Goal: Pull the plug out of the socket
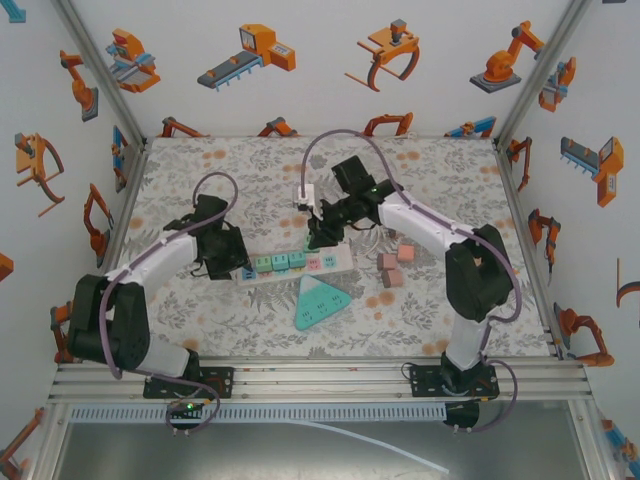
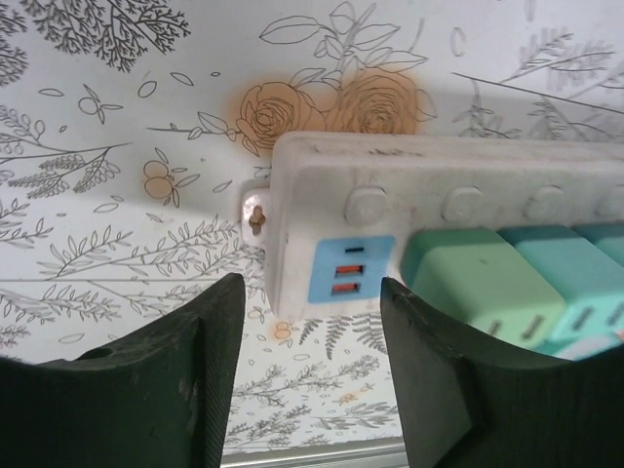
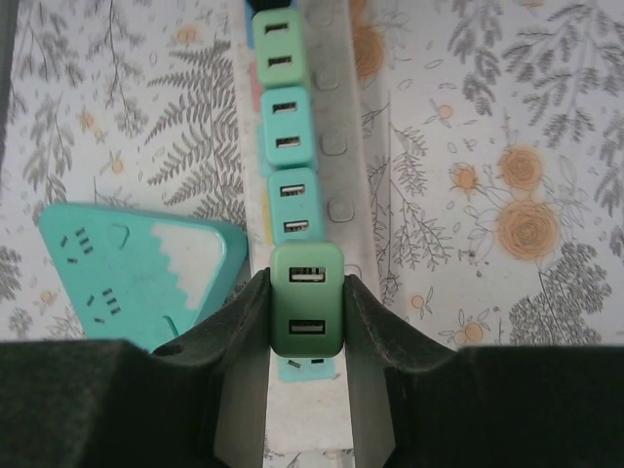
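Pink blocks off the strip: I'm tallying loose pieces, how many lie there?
3 pink blocks, clustered right of the power strip: one nearest it, one behind-right, one closer to the arm bases. More may hide under the right arm.

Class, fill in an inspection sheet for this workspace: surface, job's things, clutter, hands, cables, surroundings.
Surface: table, flower-print cover, flat.
Job's things: white power strip carrying a row of plugs; the dark green plug is gripped; whether it is out of its socket cannot be told.
Clutter: teal triangular socket block beside the strip; a few pink blocks to the right.
Hands: right hand shut on the green plug; left hand open, straddling the strip's end.
Cables: arm cables loop above both arms; a white cable lies below the table's near edge.
Surroundings: white walls with orange robot pictures; metal frame.
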Controlling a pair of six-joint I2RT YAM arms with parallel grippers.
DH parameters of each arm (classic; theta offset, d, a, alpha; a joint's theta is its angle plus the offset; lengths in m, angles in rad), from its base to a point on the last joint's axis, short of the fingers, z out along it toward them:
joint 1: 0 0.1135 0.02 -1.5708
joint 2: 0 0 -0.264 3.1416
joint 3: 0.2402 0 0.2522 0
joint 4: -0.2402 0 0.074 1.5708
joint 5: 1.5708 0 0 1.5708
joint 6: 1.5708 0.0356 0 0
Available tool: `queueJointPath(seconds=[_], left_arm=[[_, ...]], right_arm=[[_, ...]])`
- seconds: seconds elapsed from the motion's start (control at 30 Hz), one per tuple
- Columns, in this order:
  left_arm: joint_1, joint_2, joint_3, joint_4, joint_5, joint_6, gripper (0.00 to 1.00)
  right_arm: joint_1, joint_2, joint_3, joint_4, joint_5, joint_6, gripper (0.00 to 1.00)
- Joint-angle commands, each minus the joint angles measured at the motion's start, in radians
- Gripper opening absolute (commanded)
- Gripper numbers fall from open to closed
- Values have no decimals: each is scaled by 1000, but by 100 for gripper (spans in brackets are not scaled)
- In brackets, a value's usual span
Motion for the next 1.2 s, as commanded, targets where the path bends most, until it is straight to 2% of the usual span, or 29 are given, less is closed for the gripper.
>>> queueJointPath(seconds=[0.0,0.17,0.4,0.57,0.77,0.97,1.17], left_arm=[[-6,-96,31,-32,15,18,57],[-6,-220,60,-31,50,13,58],[-26,-375,35,186,305,26,63],[-84,-392,20,304,428,54,72],[-180,-346,27,336,435,80,81],[-231,-335,39,308,393,113,88],[-240,-375,8,298,347,121,92]], right_arm=[[-52,-97,-25,147,-10,322,16],[-163,-209,-156,350,72,681,14],[-355,-318,-331,456,144,926,14],[-532,-331,-436,488,196,1070,14],[-676,-266,-519,575,232,1168,14],[-699,-182,-517,578,238,1174,14],[-699,-189,-594,614,220,1191,14]])
